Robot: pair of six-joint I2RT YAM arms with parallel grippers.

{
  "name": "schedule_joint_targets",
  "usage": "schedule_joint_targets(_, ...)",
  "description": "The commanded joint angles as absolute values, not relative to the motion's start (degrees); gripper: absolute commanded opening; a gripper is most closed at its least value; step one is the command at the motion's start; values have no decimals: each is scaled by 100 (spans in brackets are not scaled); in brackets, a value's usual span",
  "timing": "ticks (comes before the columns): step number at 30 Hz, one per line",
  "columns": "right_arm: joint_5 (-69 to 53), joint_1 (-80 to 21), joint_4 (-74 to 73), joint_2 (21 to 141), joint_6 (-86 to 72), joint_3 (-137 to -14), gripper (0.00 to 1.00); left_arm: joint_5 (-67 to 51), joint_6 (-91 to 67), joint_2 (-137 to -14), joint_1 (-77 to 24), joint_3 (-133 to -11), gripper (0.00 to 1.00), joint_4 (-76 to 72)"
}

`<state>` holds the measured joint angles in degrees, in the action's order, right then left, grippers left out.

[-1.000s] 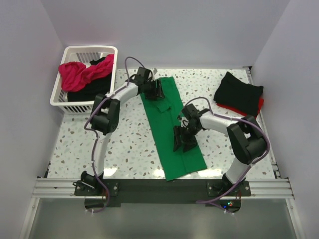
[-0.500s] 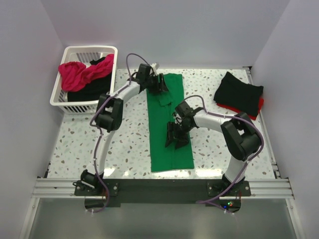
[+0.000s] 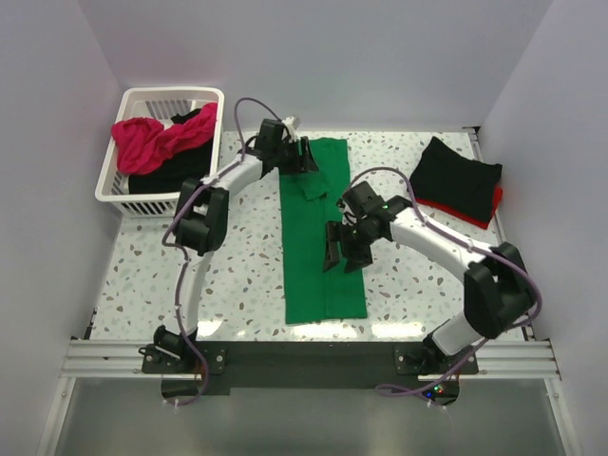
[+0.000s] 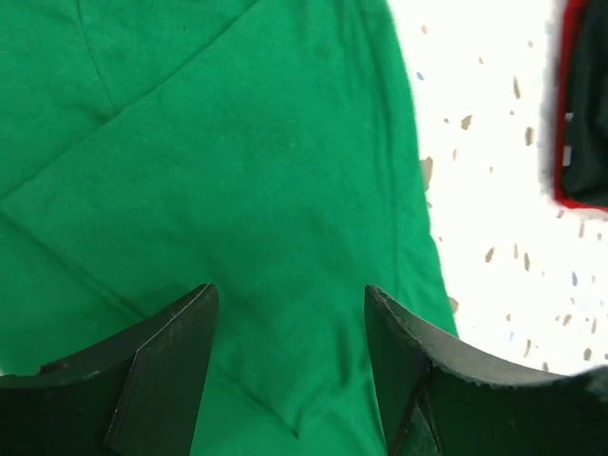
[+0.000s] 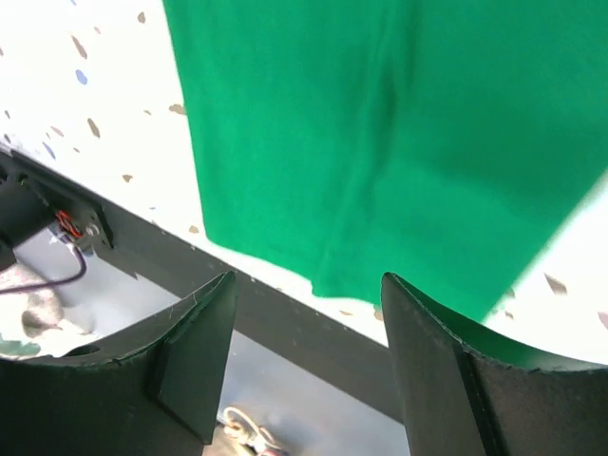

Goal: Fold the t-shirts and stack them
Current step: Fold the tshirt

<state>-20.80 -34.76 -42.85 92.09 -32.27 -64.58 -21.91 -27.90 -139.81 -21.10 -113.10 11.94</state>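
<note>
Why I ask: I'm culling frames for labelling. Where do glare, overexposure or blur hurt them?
Left wrist: the terrazzo table is blown out to white beside the green t-shirt, whose folds stay readable. Right wrist: same washed-out table at upper left, shirt colour clean. Top external: even light, only bright reflections along the table's near edge; no obvious motion blur.

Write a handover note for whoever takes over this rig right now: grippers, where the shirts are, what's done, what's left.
Left gripper: open, holding nothing, over the far end of the green shirt.
Right gripper: open, holding nothing, above the middle of that shirt.
Green shirt: flat on the table, folded lengthwise into a long strip.
Done: a folded black shirt lies on a red shirt at the far right.
Left: fold the green strip crosswise and stack it. A pink shirt and black cloth wait in the basket.
</note>
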Motion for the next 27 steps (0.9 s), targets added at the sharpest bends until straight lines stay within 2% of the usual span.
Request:
schedule_joint_targets(1, -1583, -3489, -5132, 8535, -3111, -6127, 66, -2022, -2681, -12728, -2188, -11154, 68, 1001)
schedule_joint_targets(4, -1415, -3489, -5221, 8271, -3164, -5574, 66, -1680, -2532, -11911, -2311, -10742, 68, 1502)
schedule_joint_targets(7, -1433, -3498, -5133, 8165, -3190, -5169, 65, -1347, -2426, -10998, -2452, -9794, 68, 1854)
schedule_joint_targets(14, -1380, -3498, -5045, 8138, -3155, -4808, 57, -668, -2996, -8556, -3005, -6352, 68, 2249)
schedule_joint_targets(20, -1371, -3498, -4861, 8253, -3112, -4597, 49, -388, -3917, -7709, -4234, -4749, 67, 2680)
schedule_joint_targets(27, -1398, -3498, -4597, 8358, -3024, -4447, 47, -492, -4745, -7278, -4728, -3815, 67, 2769)
